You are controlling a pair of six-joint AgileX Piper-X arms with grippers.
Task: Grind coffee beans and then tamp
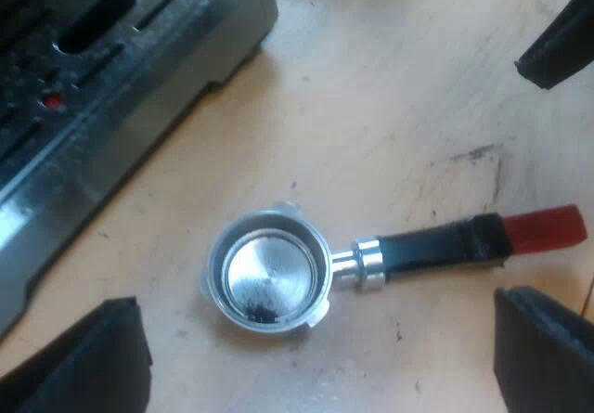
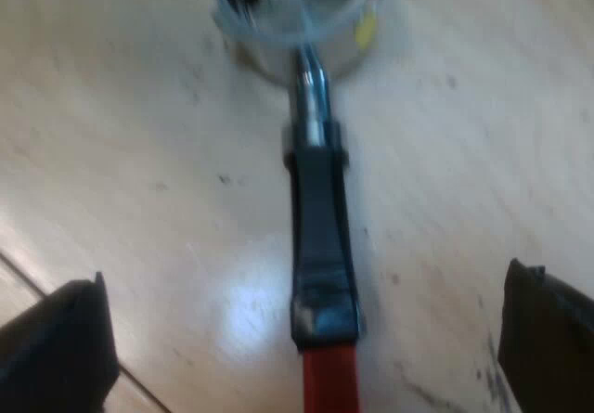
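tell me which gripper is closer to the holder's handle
Right, I think. The right gripper straddles the handle by its red end, open, not touching. The left gripper hangs open over the holder, seemingly higher up.

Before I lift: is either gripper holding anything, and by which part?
Nothing is held. The left gripper and right gripper are open; the holder lies on the table, its handle between the right fingers, untouched.

The wooden table carries the holder and espresso machine.
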